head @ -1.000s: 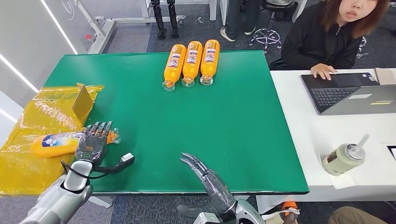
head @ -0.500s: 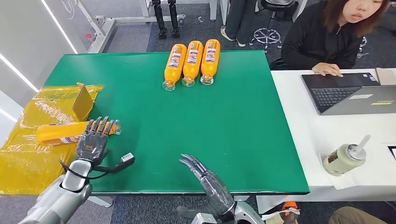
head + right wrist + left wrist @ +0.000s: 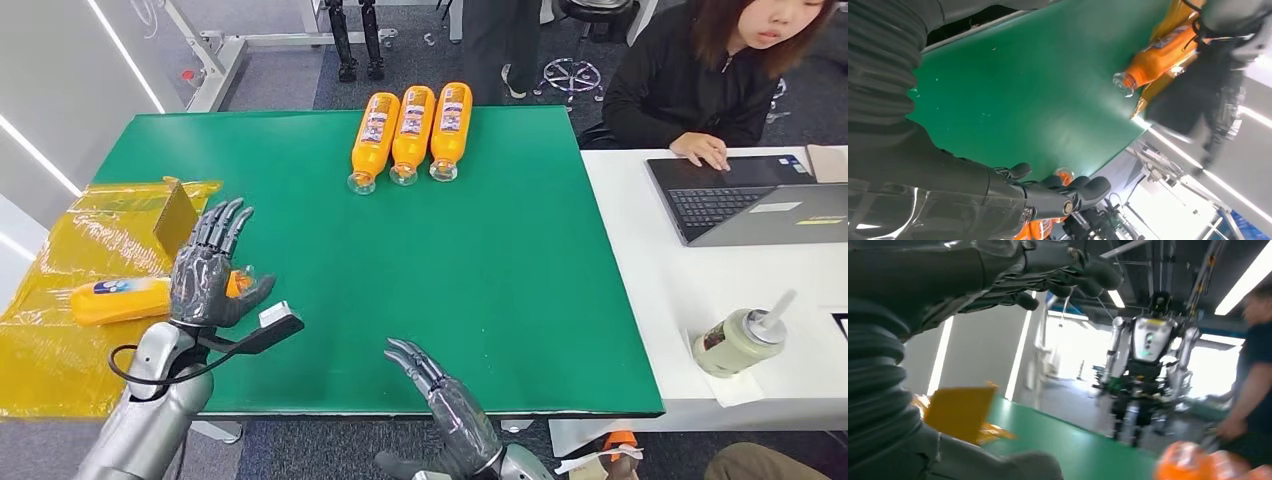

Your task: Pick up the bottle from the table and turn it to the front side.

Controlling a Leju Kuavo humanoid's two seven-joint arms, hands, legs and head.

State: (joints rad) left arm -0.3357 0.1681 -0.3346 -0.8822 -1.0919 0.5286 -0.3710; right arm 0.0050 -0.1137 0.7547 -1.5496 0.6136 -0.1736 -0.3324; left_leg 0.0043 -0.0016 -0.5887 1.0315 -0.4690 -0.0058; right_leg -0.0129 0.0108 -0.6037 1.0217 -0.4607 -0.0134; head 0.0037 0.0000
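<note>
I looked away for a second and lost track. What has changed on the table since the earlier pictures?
The left hand has lifted off the orange bottle at the table's left edge and now hovers above it, fingers spread. The bottle has rolled, its label facing differently, and lies free on the yellow wrap. The right hand and the three bottles stayed put.

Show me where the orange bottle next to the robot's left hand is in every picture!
Head view: the orange bottle lies on yellow plastic at the table's left edge, partly behind the left hand.
Left wrist view: not clearly in it; an orange blur shows that I cannot identify.
Right wrist view: it lies near the picture's upper right.
Shared landmark: the green table.
</note>
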